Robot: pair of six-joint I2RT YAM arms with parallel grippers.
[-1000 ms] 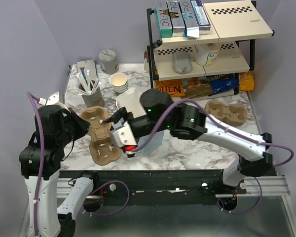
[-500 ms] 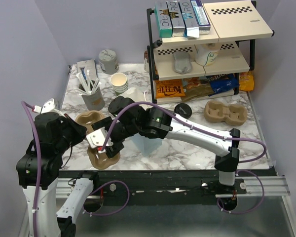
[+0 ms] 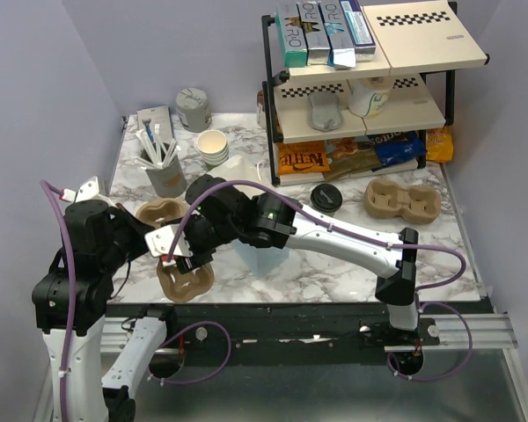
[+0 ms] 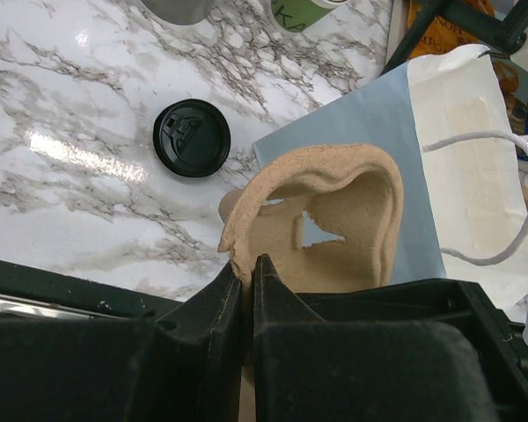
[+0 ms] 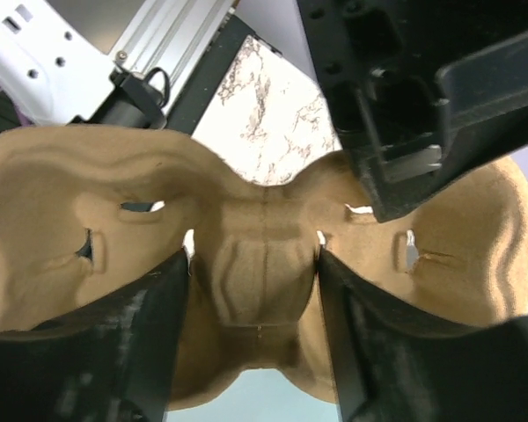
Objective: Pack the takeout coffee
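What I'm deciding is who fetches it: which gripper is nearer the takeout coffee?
Right. The right gripper straddles the middle of the cup carrier, left of the takeout coffee; the left gripper pinches that carrier's rim, even farther left.

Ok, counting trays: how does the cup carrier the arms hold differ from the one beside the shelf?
The held carrier is pinched at its rim by the left end effector and straddled by the right end effector; the other carrier lies untouched. The held carrier is left, the other carrier right. Both are empty brown pulp.
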